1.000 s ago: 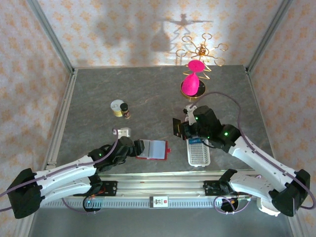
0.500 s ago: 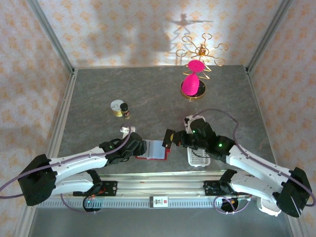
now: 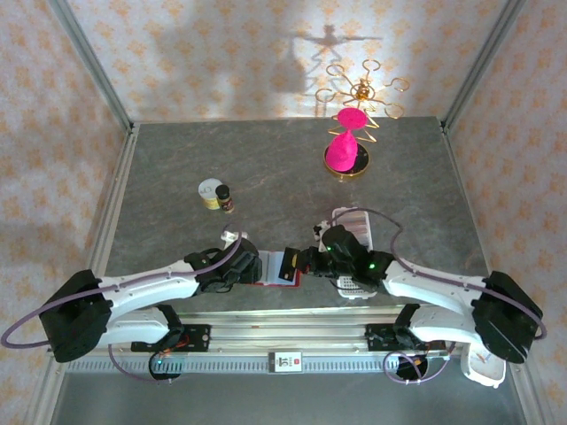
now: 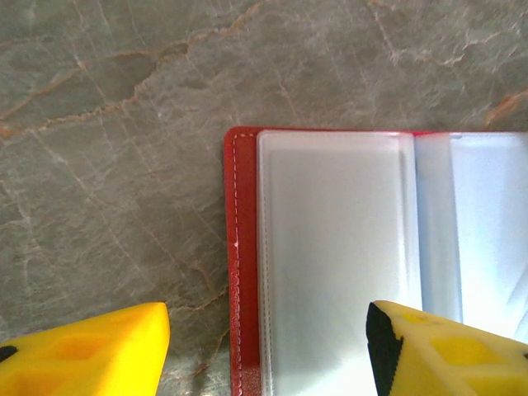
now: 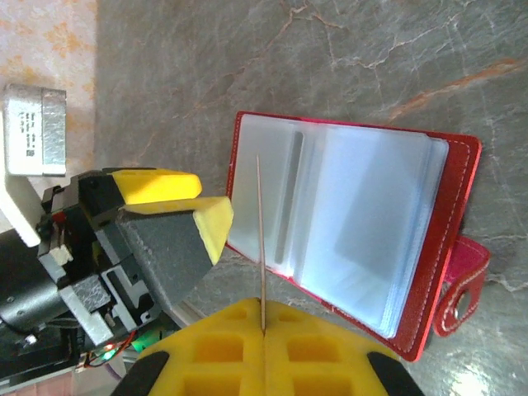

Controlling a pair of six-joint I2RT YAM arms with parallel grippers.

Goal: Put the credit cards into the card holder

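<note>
1. Top external: fixed, high up behind the arm bases, tilted down and forward. A far view covering the whole counter (image 3: 266, 159).
2. Left wrist: looks straight down, very close, with the left pincer (image 4: 268, 346) fingertips at the bottom edge and the open card holder (image 4: 233, 247) under the lens.
3. Right wrist: close, looks down past the right pincer (image 5: 264, 330), with the credit card (image 5: 261, 239) edge-on to the lens.
4. Shared: all three views show the card holder. The right wrist view also catches the left pincer.

A staged robot test booth: wallpaper-print panels (image 3: 221, 62), aluminium frame posts (image 3: 93, 62), stone-look tabletop (image 3: 266, 168).
</note>
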